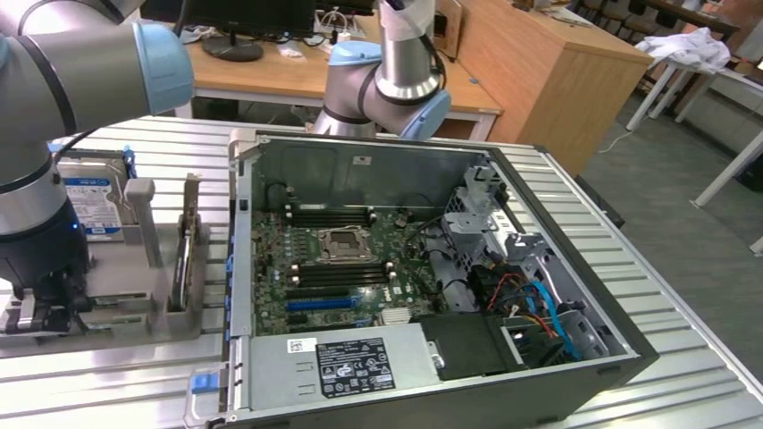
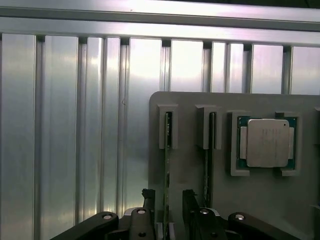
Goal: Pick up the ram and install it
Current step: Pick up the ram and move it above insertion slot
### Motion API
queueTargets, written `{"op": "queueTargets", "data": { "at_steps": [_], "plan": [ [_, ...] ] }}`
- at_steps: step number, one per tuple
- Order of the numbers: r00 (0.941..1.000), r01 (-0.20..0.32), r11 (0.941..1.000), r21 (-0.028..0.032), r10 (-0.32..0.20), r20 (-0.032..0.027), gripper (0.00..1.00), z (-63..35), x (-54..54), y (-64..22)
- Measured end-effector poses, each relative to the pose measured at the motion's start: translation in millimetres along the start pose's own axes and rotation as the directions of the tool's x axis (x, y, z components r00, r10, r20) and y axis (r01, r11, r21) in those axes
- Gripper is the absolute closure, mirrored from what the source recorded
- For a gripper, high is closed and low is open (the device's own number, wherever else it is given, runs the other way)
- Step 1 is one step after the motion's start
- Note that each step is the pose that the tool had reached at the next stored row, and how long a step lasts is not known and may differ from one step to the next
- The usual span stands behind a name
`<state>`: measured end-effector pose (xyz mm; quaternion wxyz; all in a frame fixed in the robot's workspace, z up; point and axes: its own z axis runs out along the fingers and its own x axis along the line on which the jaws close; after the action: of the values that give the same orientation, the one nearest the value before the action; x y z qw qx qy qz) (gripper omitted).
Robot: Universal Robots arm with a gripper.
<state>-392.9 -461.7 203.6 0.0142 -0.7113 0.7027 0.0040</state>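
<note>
While a CPU (image 2: 267, 142) sits nearby, the spread end effector (image 2: 166, 196) straddles the ram (image 2: 168, 145).

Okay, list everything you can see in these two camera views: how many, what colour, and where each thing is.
ram: one, green, on edge in a holder slot, between the gripper's fingers
second thin board: one, dark, in the neighbouring slot
processor chip: one, silver on green, in a holder pocket beside the slots
holder: one, grey, on the table
hard drive: one, silver with blue-white label, upright in the holder
expansion card: one, dark, upright at the holder's case side
computer case: one, grey, open, on the exterior view's right of the holder
motherboard: one, green, inside the case
table: one, silver, slatted
gripper: one, black, open, straddling the ram
arms: two, grey and blue
</note>
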Motion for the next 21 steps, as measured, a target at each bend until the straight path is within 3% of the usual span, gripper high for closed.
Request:
{"op": "queueTargets", "data": {
  "at_steps": [9, 18, 21],
  "plan": [
    [1.0000, 0.000, 1.0000, 0.0002, 0.000, 0.0001, 0.64, 2.7, 0.0, -0.2],
    [1.0000, 0.000, 1.0000, -0.0007, 0.000, 0.0000, 0.64, 2.8, 0.4, -15.6],
    [1.0000, 0.000, 1.0000, -0.0006, 0.000, 0.0000, 0.64, 2.9, 0.4, -16.3]
  ]
}}
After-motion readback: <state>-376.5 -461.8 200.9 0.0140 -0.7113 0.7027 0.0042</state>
